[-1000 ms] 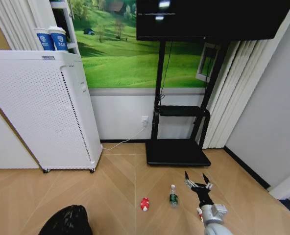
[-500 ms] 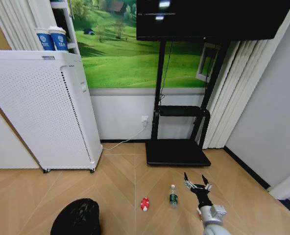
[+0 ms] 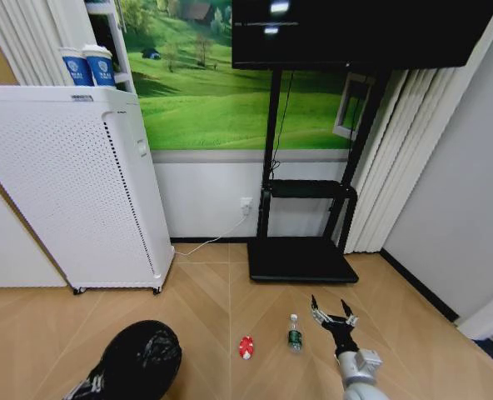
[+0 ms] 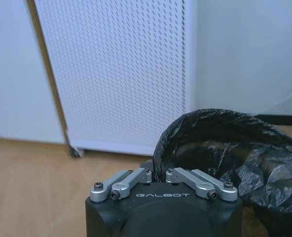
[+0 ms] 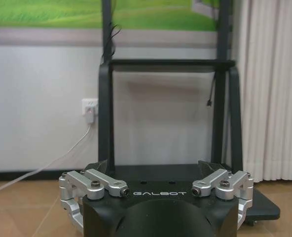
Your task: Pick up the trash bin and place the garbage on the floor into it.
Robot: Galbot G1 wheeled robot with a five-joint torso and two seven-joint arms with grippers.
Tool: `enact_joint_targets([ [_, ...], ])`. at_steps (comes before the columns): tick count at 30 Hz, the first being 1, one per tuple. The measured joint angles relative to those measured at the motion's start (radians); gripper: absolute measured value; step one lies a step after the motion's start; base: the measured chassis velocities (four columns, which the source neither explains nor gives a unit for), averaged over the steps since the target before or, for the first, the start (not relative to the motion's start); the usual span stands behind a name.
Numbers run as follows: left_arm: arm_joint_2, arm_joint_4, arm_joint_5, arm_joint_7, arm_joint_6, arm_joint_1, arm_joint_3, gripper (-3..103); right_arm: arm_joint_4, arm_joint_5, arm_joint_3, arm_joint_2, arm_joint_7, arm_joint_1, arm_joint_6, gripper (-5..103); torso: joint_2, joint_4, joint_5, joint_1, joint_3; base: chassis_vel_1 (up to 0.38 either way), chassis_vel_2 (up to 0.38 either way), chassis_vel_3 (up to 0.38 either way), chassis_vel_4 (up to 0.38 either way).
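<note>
Closest in, at the lower left of the head view: left end effector (image 3: 92, 385) pressed together on the bagged rim of the trash bin (image 3: 138, 362). Confirmed from the left wrist view, with the left end effector (image 4: 156, 174) pinching the glossy black edge and the trash bin (image 4: 235, 153) bulging just beyond it. Judged the bin to be gripped and tipped, probably off the floor (image 3: 205, 292), though could not tell that for certain. Counted the picking-up step as done or nearly done, then.

Nothing seen dropped in yet. Left to do: all of the collecting.

A little farther out, on the parquet: a red-and-white piece (image 3: 246, 347), and just beside it a small bottle (image 3: 294, 332) lying on its side, green label and white cap. Both well apart from the bin's mouth, off to its right.

On the robot's right, low over the floor: right end effector (image 3: 331, 310), spread wide and holding nothing. Seen the same in its own wrist view, right end effector (image 5: 156, 168) gaping toward the wall. Placed just beside the bottle, on its right, apart from it; the red-and-white piece one step farther to the left. Judged the bottle the handier first pick for that arm.

Farther back: a white perforated appliance (image 3: 72, 183) on the left, blue cups (image 3: 88, 65) behind its top, and a black stand (image 3: 301, 258) against the wall.
</note>
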Motion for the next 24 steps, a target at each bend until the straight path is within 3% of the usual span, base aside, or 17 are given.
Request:
enact_joint_targets([
  [6,0.030,0.029,0.064,-0.033,-0.029,-0.044,-0.049,7,-0.106,-0.070,-0.082,-0.066,-0.041,0.077,-0.004,100,0.000,0.0002,-0.0001,0.000,0.000,0.000,0.000,0.000,0.000],
  [12,0.034,0.092,0.126,0.027,-0.062,-0.032,-0.138,7,-0.262,-0.125,-0.216,-0.147,-0.110,0.159,0.040,100,0.000,0.0004,0.0001,0.000,0.000,0.000,0.000,0.000,0.000],
  [24,-0.007,0.129,0.131,0.056,-0.144,-0.005,-0.212,7,-0.326,-0.199,-0.428,-0.147,-0.135,0.154,0.038,100,0.000,0.0002,0.0001,0.000,0.000,0.000,0.000,0.000,0.000],
])
